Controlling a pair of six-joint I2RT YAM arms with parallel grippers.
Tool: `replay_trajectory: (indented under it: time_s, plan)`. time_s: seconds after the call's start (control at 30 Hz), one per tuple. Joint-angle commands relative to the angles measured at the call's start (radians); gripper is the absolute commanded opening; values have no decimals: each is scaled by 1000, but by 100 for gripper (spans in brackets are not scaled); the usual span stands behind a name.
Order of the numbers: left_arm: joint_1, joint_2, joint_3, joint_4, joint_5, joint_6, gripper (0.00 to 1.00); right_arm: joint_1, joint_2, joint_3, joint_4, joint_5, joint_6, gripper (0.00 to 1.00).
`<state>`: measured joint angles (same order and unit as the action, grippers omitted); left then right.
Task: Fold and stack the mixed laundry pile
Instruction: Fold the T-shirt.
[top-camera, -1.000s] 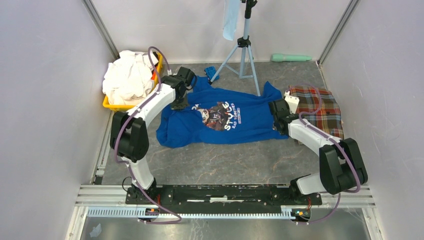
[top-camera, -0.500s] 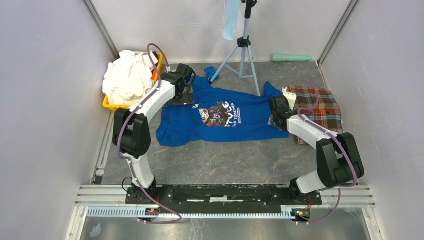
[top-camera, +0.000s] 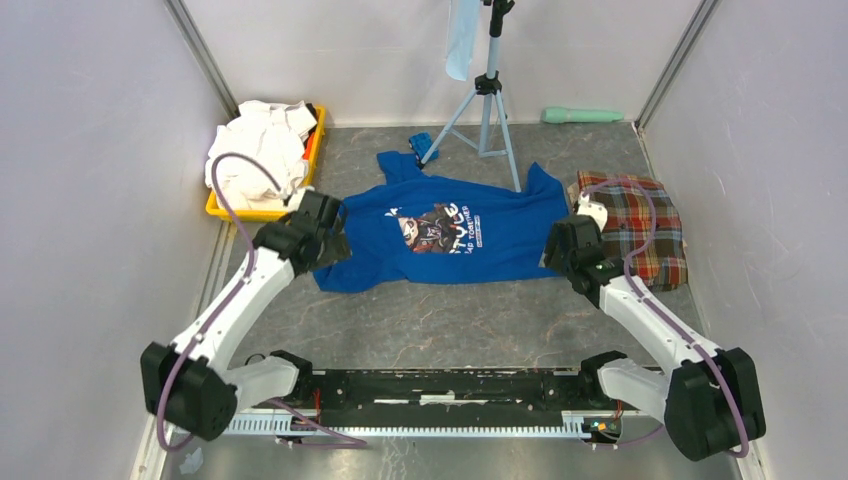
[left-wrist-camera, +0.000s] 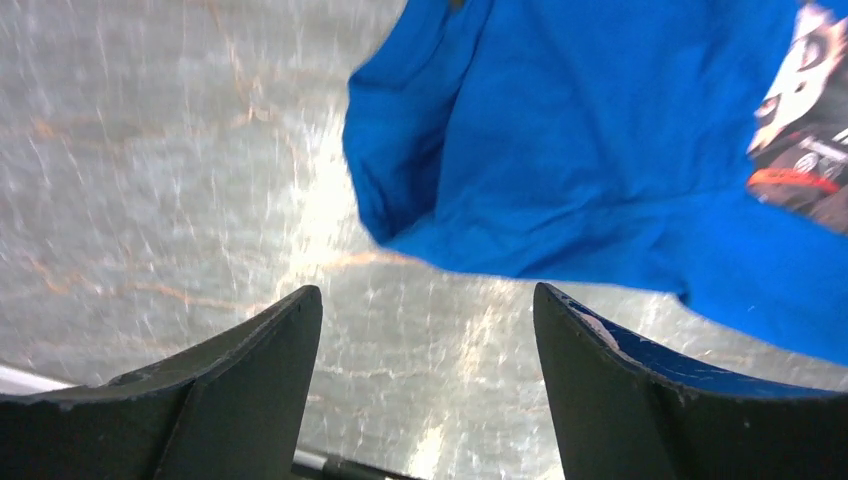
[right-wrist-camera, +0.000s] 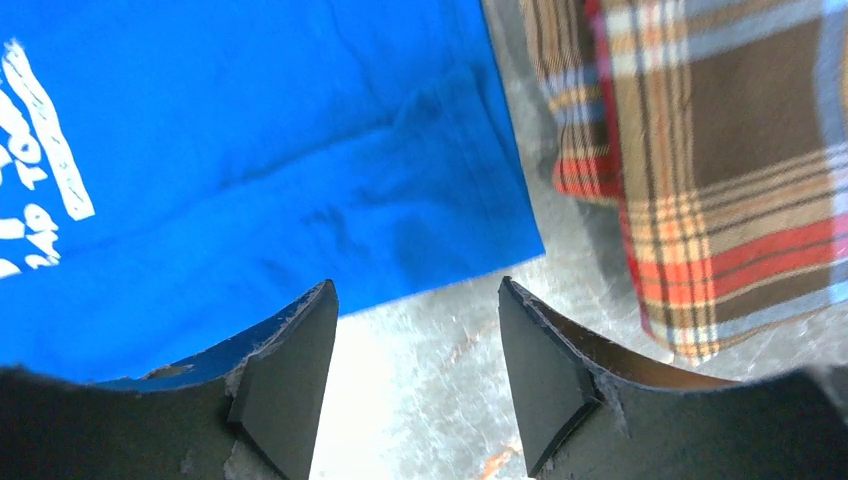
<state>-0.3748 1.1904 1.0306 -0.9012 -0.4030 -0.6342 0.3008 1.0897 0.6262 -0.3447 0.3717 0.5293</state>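
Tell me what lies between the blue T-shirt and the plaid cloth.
Only a narrow strip of bare grey table separates the T-shirt from the plaid cloth; nothing lies on it. The right wrist view shows this best.

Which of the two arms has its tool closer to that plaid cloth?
Right. The right tool hovers at the edge of the blue T-shirt, just beside the plaid cloth. The left tool is at the shirt's opposite end, far from it.
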Motion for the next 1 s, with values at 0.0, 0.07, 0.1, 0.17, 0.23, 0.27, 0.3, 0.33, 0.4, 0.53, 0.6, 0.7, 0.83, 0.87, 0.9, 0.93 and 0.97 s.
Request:
replay_trajectory:
  time_s: [0.0,0.07,0.1,0.17,0.23,0.27,0.3,0.33,0.4,0.53,0.6,0.7,0.83,0.87,0.9,0.93,0.97]
  plan:
    - [5,-122,-144,54,54,-149,81,6,-35,-85,52,-97,-10,66]
    - [5,-168,-200,66,64,-181,78,6,-42,-112,70,-105,-9,65]
    - [6,-190,-227,76,70,-197,76,6,-41,-121,79,-106,-8,65]
    - [7,-211,-287,109,79,-232,73,5,-40,-136,88,-103,-7,65]
    - [18,-206,-329,143,88,-256,72,6,-34,-144,96,-102,-5,65]
    - [30,-200,-345,165,104,-261,70,6,-32,-147,98,-102,-6,65]
    - [45,-197,-370,201,121,-266,69,6,-31,-149,100,-102,-7,65]
    - [57,-192,-391,239,138,-271,68,5,-30,-151,103,-105,-8,64]
    - [86,-181,-430,307,184,-288,65,6,-32,-157,104,-105,-9,64]
    - [127,-133,-471,405,216,-318,59,6,-37,-167,107,-95,-11,64]
    - [143,-102,-470,417,206,-331,56,6,-34,-168,105,-87,-15,64]
    - [165,-57,-473,430,188,-351,55,5,-30,-173,107,-80,-14,64]
    - [196,-6,-497,500,204,-354,65,5,-17,-176,117,-80,-16,64]
    - [205,4,-505,526,218,-349,66,5,-13,-176,118,-80,-18,64]
    - [218,15,-514,552,233,-345,67,4,-9,-177,118,-79,-18,64]
    - [230,30,-518,566,245,-341,68,4,-6,-177,118,-77,-19,64]
    - [240,45,-520,579,255,-338,69,4,-3,-177,119,-76,-20,64]
